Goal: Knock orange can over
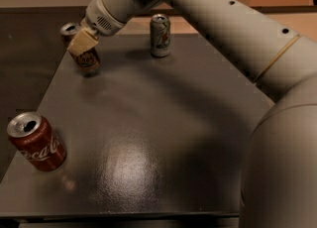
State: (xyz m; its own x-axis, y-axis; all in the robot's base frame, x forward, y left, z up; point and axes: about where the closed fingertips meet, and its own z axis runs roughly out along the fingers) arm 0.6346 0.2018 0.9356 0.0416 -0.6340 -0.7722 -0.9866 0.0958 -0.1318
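The orange can [89,62] is near the far left edge of the dark table [163,123]. It is brownish-orange with pale lettering, and its silver top [69,28] shows behind the gripper. My gripper [82,41], with a tan tip, is at the can's upper part and covers its middle. It seems to touch the can. The can looks tilted to the left.
A white-and-green can [160,34] stands at the far middle of the table. A red Coca-Cola can [37,142] stands at the near left edge. My arm [223,28] crosses above the table's right side. The table's left edge is close to the orange can.
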